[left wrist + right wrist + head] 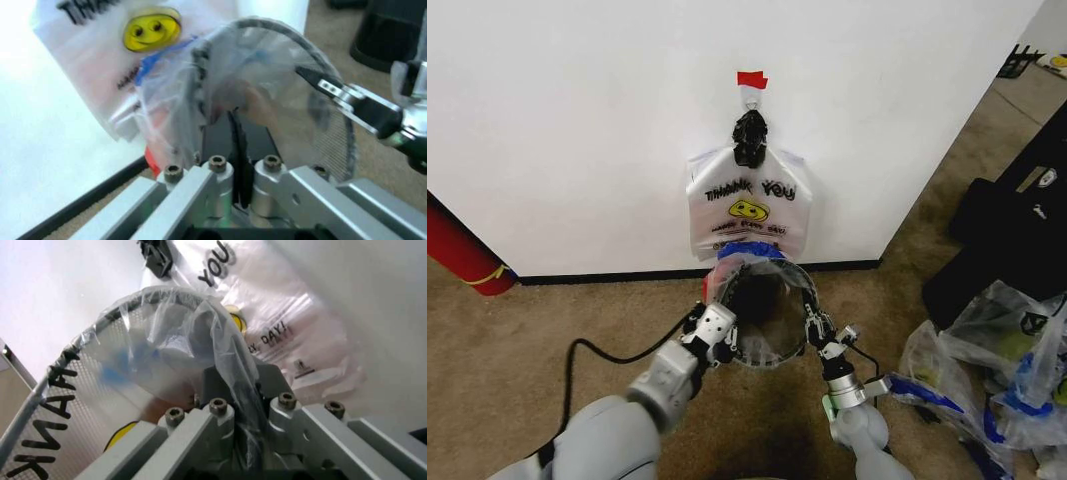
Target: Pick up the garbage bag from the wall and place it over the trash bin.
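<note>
Left gripper (718,337): clamped on the garbage bag (762,275) at the trash bin (765,352) rim's left side.
Right gripper (815,330): pinching bag film at the bin's right rim.
Bag: draped over the bin mouth, below the wall hook (750,95).
Progress: nearly done; seating and release remain.

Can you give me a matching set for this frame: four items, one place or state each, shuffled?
1. garbage bag
2. trash bin
3. left gripper
4. right gripper

A. pinching plastic at the rim's right side
B. stretched over the bin's mouth
C. on carpet below the hanging THANK YOU bag
D. shut on plastic at the rim's left side

Pairs: 1-B, 2-C, 3-D, 4-A
</note>
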Controlling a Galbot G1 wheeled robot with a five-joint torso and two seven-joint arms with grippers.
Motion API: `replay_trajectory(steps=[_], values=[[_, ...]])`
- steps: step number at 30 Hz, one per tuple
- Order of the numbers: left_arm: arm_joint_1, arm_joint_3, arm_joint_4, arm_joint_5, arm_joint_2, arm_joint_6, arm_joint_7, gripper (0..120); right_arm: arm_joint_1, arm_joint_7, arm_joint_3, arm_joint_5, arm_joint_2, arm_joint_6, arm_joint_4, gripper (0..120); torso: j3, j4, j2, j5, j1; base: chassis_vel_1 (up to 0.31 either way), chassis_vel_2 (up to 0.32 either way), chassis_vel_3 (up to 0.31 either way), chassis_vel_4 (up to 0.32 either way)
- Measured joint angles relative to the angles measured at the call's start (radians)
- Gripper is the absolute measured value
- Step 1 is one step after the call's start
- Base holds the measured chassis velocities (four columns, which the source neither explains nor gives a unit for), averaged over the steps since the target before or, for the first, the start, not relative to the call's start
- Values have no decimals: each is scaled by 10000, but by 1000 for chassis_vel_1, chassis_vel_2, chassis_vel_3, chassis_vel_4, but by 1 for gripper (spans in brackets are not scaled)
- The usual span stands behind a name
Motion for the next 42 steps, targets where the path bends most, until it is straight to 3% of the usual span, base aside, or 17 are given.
replay_trajectory(steps=[8, 19, 22, 24, 27, 37, 42], values=[[-530, -799, 130, -449, 167, -433, 352, 31, -178, -1208, 410, -64, -494, 12, 42, 0, 1, -3, 0, 1, 0, 0, 0, 0, 0], [-1362, -706, 1239, -513, 221, -721, 2072, 68, -259, -2595, 751, -134, -851, -181, 32, 0, 1, 0, 0, 1, 0, 0, 0, 0, 0], [-1615, -574, 1670, -511, 181, -710, 2225, 82, -231, -2749, 763, -210, -905, -182, 25, 0, 1, 0, 0, 2, 1, 0, 0, 0, 0], [-1705, -532, 1837, -507, 149, -708, 2223, 84, -224, -2812, 767, -233, -922, -182, 14, 0, 1, 1, 0, 1, 1, 0, 0, 0, 0], [-1946, -443, 2239, -505, 51, -715, 2113, 97, -218, -3025, 784, -341, -949, -181, -29, 0, 1, -1, 0, 1, 1, 0, 0, 0, 0], [-2401, -256, 3133, -537, -6, -714, 2049, 100, -133, -3404, 866, -633, -963, -141, -213, 0, 1, 0, -1, 1, 1, 0, 0, 0, 0], [-3069, 97, 4115, -900, -196, -623, 2059, 100, -102, -3721, 934, -645, -988, -237, -265, 0, 1, -1, -2, -1, 1, 0, 0, 0, 0]])
